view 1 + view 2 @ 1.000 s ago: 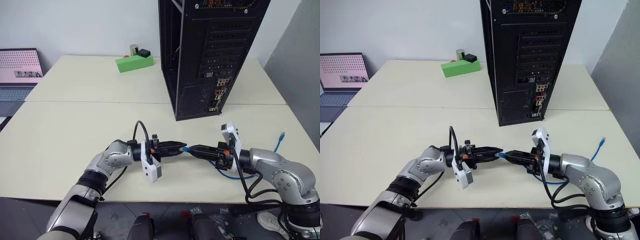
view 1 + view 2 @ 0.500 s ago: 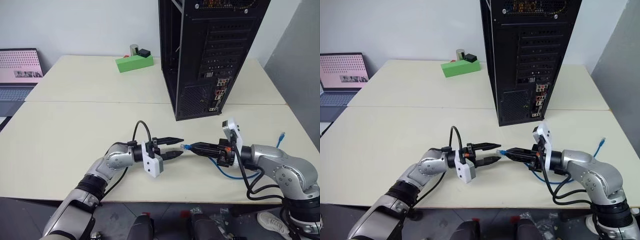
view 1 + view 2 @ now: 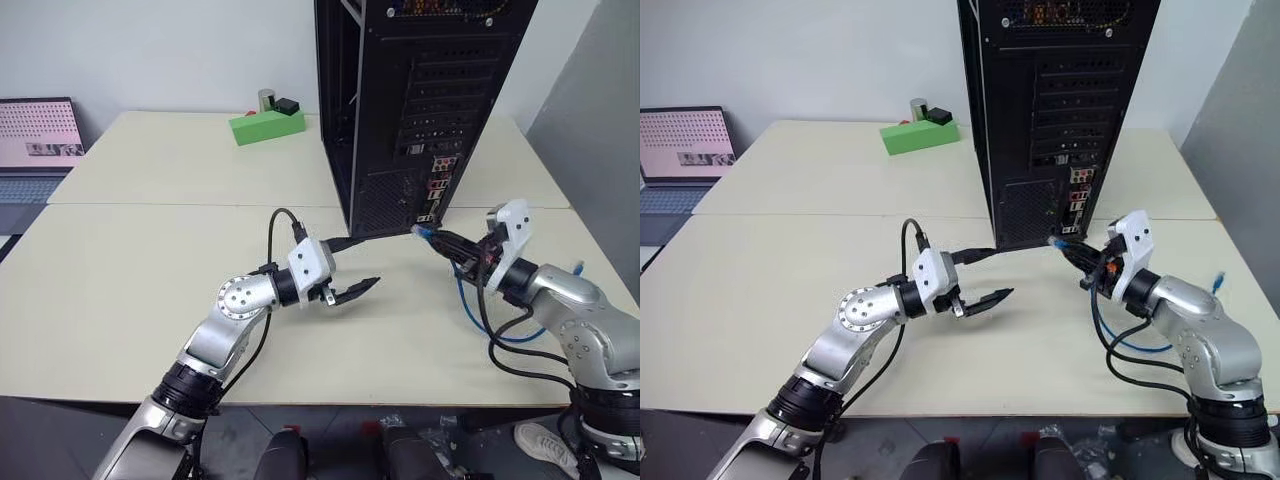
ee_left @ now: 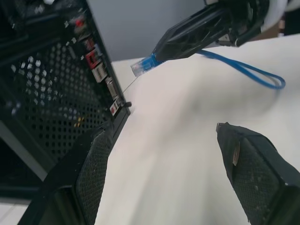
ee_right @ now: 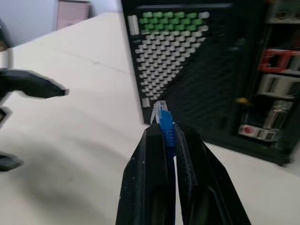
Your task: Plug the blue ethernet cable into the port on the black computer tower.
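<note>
The black computer tower (image 3: 400, 100) stands upright at the back of the cream table (image 3: 150, 260), its rear panel with the coloured connectors (image 3: 433, 190) facing me. My right gripper (image 3: 441, 238) is shut on the blue ethernet cable (image 3: 468, 300) just behind its clear plug (image 5: 161, 111). The plug (image 3: 421, 230) hovers close to the tower's lower rear corner, apart from it. The rest of the cable trails in a loop under the right arm. My left gripper (image 3: 355, 267) hangs open and empty over the table in front of the tower, to the left of the plug.
A green box (image 3: 267, 126) with small items on it sits at the back, left of the tower. A laptop (image 3: 38, 140) stands at the far left. The cable's other plug (image 3: 578, 266) lies near the table's right edge.
The left gripper has opened, let go of the plug end and rolled over. The right gripper has carried the plug up and away from me, to the tower's lower rear corner.
</note>
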You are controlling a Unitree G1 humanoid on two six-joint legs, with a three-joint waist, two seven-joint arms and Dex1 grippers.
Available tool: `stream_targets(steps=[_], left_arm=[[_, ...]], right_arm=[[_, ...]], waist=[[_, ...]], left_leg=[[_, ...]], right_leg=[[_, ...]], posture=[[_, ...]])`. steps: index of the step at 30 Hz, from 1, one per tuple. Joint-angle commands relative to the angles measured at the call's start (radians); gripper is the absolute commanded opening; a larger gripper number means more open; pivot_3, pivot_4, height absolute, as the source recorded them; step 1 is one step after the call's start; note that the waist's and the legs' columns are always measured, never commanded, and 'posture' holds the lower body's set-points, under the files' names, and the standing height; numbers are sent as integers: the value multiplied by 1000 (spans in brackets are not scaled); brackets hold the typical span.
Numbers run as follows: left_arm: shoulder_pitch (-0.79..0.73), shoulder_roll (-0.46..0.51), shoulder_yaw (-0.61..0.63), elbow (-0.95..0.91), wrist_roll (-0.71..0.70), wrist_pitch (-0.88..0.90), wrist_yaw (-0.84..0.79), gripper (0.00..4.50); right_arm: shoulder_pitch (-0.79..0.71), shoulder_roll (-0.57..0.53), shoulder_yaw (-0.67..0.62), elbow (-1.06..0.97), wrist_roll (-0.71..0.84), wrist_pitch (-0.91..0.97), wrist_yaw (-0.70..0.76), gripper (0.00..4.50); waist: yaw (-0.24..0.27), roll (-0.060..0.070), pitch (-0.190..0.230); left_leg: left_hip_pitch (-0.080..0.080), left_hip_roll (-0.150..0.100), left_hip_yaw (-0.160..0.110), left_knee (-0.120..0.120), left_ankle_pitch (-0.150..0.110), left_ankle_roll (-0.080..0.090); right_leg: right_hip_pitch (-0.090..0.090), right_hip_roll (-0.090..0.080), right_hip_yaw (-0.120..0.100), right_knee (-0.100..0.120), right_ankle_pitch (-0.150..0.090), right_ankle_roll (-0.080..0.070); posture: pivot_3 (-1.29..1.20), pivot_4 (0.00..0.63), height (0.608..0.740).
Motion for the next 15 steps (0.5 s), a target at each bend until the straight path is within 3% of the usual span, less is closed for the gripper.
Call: stream_targets(steps=[1,7,15], left_arm=[[-41,-43,10,-69,43,88,75,3737],[-78,-138,40,-44,96,158,191,3737],[-105,-201,37,-31,148,153,242,3737]], right_arm=[[-69,53,7,30,-96,-47,-143,0],[-147,141,19,117,-175,-78,-240,0],[-161,173,7,113,-217,-43,-299,0]], waist=[[2,0,0],[4,0,0],[4,0,0]], left_leg=[[0,0,0,0,0,0],[-1,0,0,0,0,0],[-1,0,0,0,0,0]], right_leg=[[0,0,0,0,0,0],[0,-1,0,-1,0,0],[-1,-1,0,0,0,0]], posture=[[0,150,740],[0,150,740],[0,150,740]])
